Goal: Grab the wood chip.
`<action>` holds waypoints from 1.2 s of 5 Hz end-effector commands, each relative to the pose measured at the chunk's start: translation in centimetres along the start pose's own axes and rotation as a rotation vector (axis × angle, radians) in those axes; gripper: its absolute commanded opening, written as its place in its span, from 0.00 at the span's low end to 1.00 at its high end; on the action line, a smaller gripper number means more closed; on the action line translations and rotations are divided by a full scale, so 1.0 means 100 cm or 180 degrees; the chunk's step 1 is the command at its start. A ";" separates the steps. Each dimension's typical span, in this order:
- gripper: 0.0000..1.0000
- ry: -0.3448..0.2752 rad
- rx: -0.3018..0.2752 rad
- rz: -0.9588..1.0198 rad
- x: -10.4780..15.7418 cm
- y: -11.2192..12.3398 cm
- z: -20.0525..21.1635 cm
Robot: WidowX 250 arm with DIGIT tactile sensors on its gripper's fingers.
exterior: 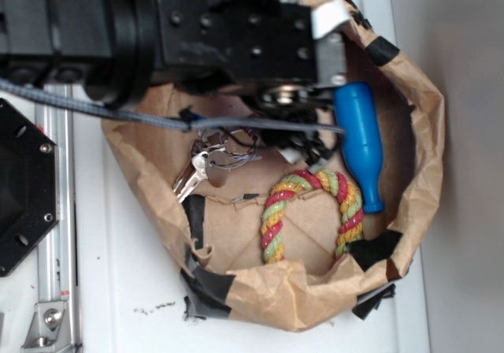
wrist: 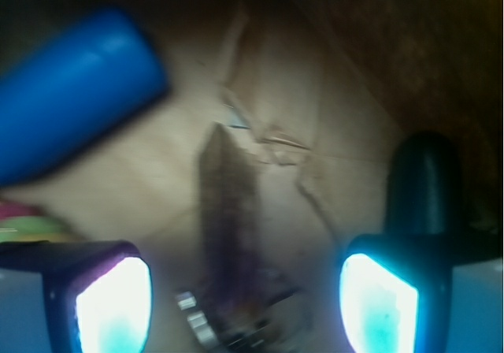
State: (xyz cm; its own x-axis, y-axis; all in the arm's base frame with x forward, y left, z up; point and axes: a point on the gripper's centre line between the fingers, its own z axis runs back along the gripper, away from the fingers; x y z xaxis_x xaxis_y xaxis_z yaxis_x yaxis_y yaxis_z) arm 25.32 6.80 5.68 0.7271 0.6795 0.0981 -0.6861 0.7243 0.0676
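Between the wide-open, empty gripper [wrist: 244, 298] pads at the wrist frame's lower centre, the wood chip [wrist: 228, 219] is framed; descent and closing are left.

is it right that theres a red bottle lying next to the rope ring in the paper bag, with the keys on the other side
Not quite: the bottle is blue, not red, as the exterior view shows. It does lie beside the rope ring in the paper bag, with the keys on the other side.

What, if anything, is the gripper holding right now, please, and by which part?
Nothing: the gripper is open, with the wood chip lying loose between its fingers.
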 end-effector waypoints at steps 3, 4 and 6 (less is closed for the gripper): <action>0.00 -0.0044 -0.0356 -0.0172 0.022 -0.011 -0.032; 0.00 -0.0062 -0.0406 -0.0219 0.020 -0.009 -0.028; 0.00 -0.0108 -0.0417 -0.0313 0.017 -0.013 -0.025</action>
State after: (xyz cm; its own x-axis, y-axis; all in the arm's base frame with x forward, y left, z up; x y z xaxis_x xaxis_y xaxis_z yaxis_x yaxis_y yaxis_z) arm 27.07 6.69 1.94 0.7871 0.6121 0.0761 -0.6121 0.7904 -0.0252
